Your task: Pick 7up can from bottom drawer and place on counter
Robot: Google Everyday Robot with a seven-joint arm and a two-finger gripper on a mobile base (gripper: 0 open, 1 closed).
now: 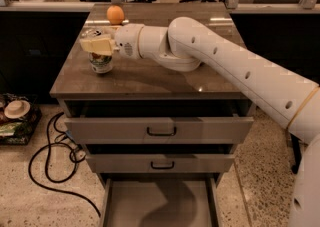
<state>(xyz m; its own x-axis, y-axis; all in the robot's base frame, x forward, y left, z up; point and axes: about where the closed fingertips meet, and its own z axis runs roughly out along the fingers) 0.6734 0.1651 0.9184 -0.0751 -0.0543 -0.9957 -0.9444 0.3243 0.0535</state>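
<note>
The 7up can (101, 62) stands upright on the counter (150, 78), near its left edge. My gripper (97, 46) is shut on the can's upper part, its pale fingers (95, 47) wrapped around the top. My white arm reaches in from the right across the counter. The bottom drawer (159, 202) is pulled open below and its grey floor is bare, with the arm's shadow on it.
An orange fruit (115, 14) sits at the counter's back left. Two drawers with black handles (161, 131) are partly open above the bottom drawer. A black cable (55, 156) loops on the floor at left, beside a box of clutter (17, 118).
</note>
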